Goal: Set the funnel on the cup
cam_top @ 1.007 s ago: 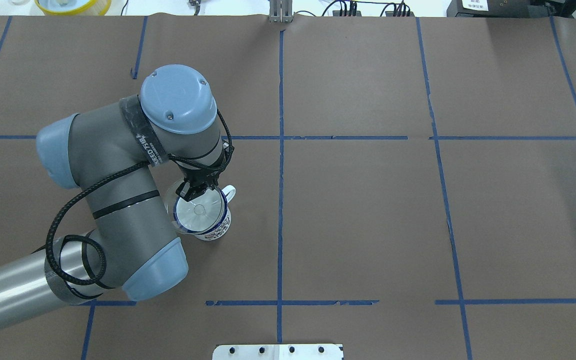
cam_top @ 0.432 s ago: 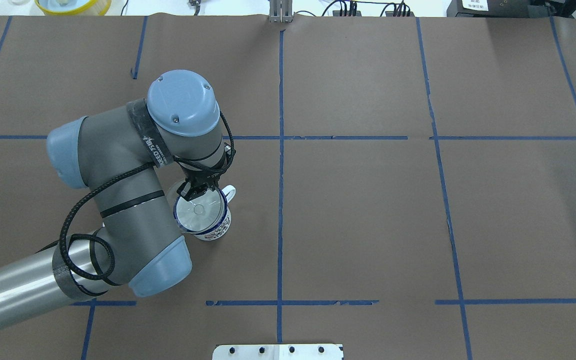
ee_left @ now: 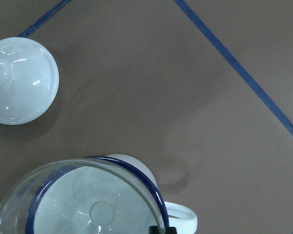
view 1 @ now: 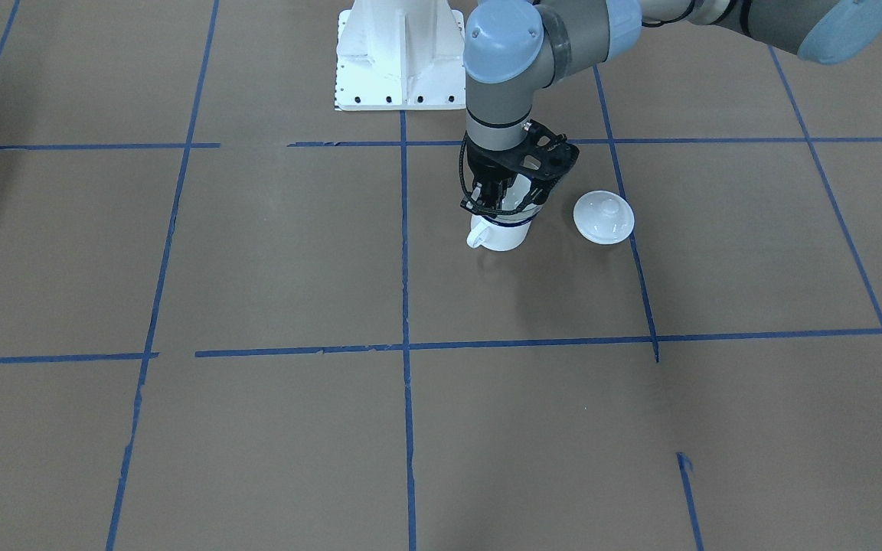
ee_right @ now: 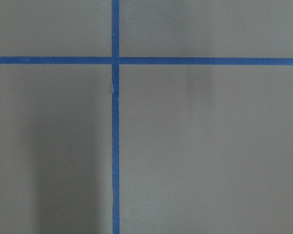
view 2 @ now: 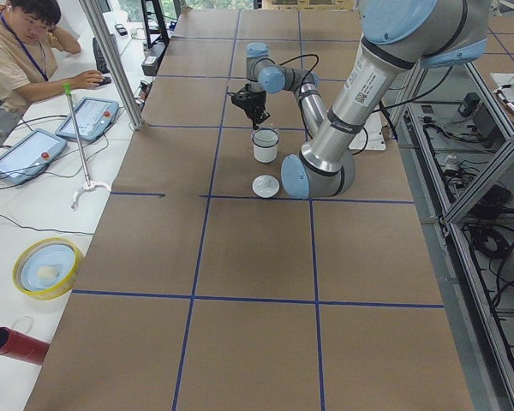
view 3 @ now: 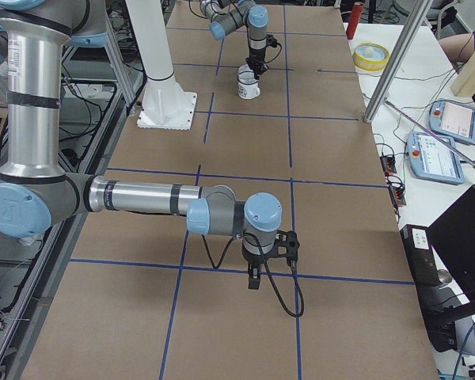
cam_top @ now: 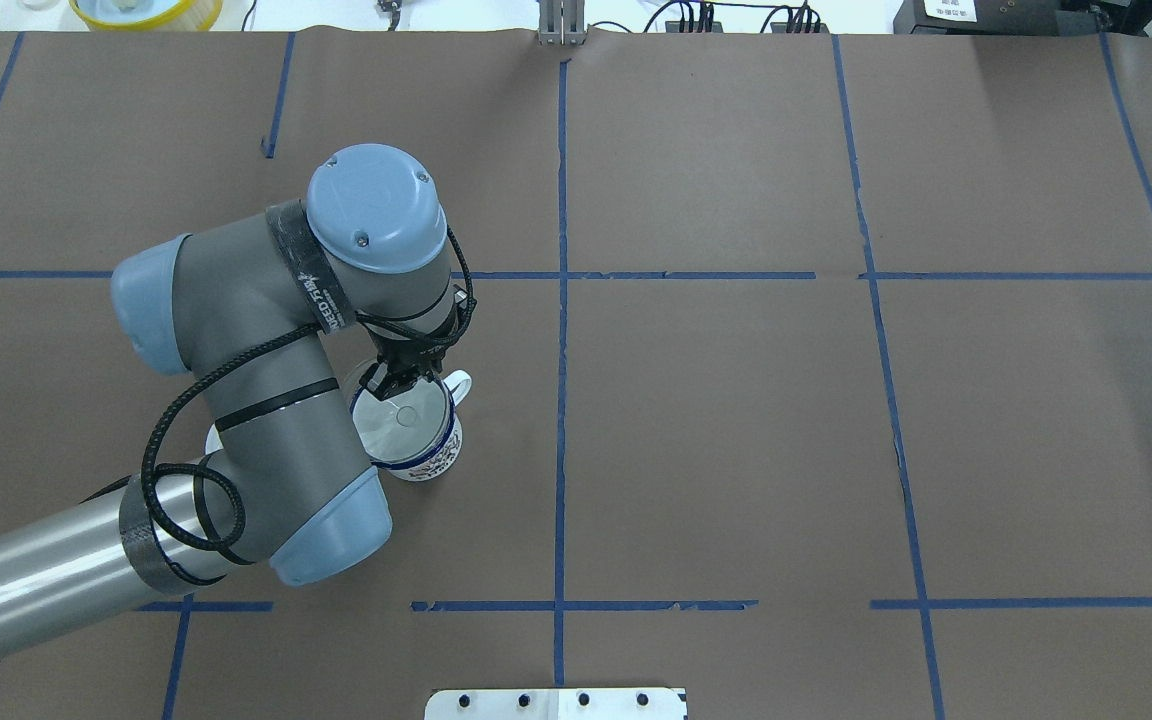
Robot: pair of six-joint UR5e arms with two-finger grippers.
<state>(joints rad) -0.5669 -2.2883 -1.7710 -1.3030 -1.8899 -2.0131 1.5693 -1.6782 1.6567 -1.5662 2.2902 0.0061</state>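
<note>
The cup (cam_top: 433, 461) is a white mug with a dark blue rim, standing left of the table's centre line with its handle (cam_top: 459, 383) pointing to the robot's right. My left gripper (cam_top: 397, 386) is shut on the far rim of the clear funnel (cam_top: 398, 422) and holds it over the cup's mouth. In the left wrist view the funnel's rim (ee_left: 19, 195) sits slightly off from the cup's blue rim (ee_left: 151, 187). I cannot tell whether the funnel rests on the cup. My right gripper (view 3: 253, 282) hangs over bare table far to the right, and it is wide open.
A white domed lid with a knob (view 1: 603, 217) lies on the table just beside the cup, also in the left wrist view (ee_left: 19, 80). The white robot base (view 1: 401, 57) stands behind. Blue tape lines cross the brown table cover.
My left arm has come down a little, lowering the funnel over the cup's mouth. The cup has not moved.
</note>
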